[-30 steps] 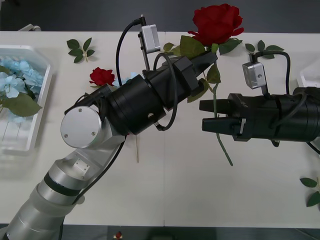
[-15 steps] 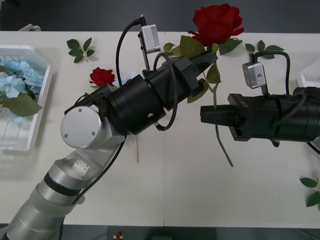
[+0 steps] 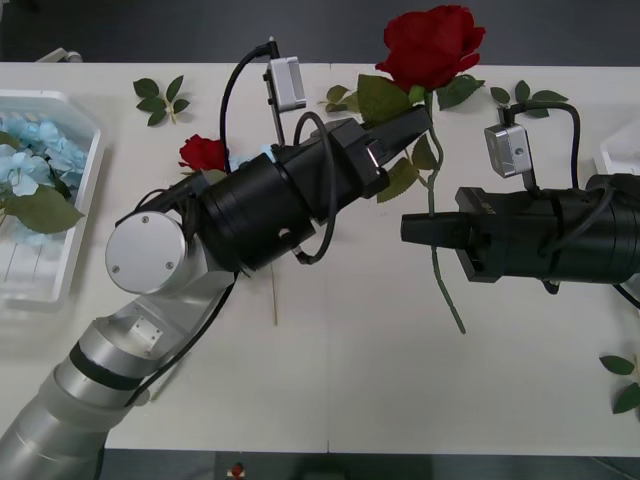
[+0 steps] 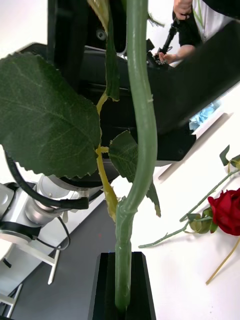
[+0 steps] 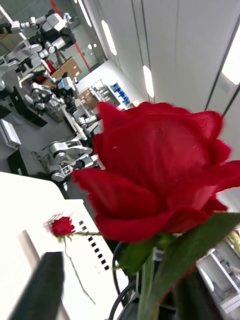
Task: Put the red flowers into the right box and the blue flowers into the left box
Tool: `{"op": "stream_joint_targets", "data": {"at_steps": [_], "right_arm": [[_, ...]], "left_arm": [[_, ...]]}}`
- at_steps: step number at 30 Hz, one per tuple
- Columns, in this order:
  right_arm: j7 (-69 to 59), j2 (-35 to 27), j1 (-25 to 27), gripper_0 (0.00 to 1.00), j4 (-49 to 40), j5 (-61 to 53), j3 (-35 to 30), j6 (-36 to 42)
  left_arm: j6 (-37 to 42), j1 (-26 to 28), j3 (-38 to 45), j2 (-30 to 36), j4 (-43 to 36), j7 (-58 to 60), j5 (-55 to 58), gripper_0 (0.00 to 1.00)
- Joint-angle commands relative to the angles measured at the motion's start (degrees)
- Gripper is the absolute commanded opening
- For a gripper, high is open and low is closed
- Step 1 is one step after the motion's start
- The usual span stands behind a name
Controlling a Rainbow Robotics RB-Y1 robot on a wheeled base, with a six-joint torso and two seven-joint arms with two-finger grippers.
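The rose (image 3: 430,45) hangs above the table's far centre mid-handover: left gripper (image 3: 415,122) w/ fingers spread wide around the stem just under the bloom (prob. releasing it, judging by the gap), right gripper (image 3: 408,230) clamped on the stem (image 4: 135,165) lower down so it can carry the flower to the right box (image 3: 617,155) at the right edge. Plain white table (image 3: 350,380) w/ loose leaf sprigs (image 3: 160,98), another red rose (image 3: 204,153) behind the left arm, blue flowers (image 3: 35,150) already in the left box (image 3: 70,250); beyond, a bright lab w/ ceiling strip lights.
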Motion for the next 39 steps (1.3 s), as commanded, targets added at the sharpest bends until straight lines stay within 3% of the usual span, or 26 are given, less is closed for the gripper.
{"op": "stream_joint_targets", "data": {"at_steps": [1, 6, 17, 25, 32, 39], "right_arm": [[-1.6, 0.8, -0.8, 0.0, -0.5, -1.3, -0.7, 0.0], [-2.4, -2.5, -1.1, 0.0, -0.5, -1.5, -2.6, -0.1], [-16.2, -19.9, -1.1, 0.0, 0.1, 0.3, -6.3, -0.5], [-24.9, -29.1, -1.1, 0.0, 8.7, 7.1, -6.6, 0.4], [-25.6, -30.2, -1.1, 0.0, 16.9, 16.6, -6.7, 0.5], [-26.1, -31.1, -1.1, 0.0, 24.6, 26.8, -6.7, -1.0]], "left_arm": [[0.9, 0.7, -0.3, 4.8, -1.9, -2.5, 2.8, 0.72], [8.8, 3.0, 4.5, 14.7, -2.4, -2.6, 11.9, 0.72], [29.1, 4.6, 17.1, 28.8, 3.8, -1.7, 16.4, 0.72], [43.7, 0.2, 25.6, 30.4, 16.9, -0.4, 6.5, 0.73], [42.2, -5.8, 25.7, 27.7, 23.5, 1.9, -9.5, 0.72], [39.4, -10.8, 25.7, 21.2, 23.7, 12.2, -29.3, 0.72]]}}
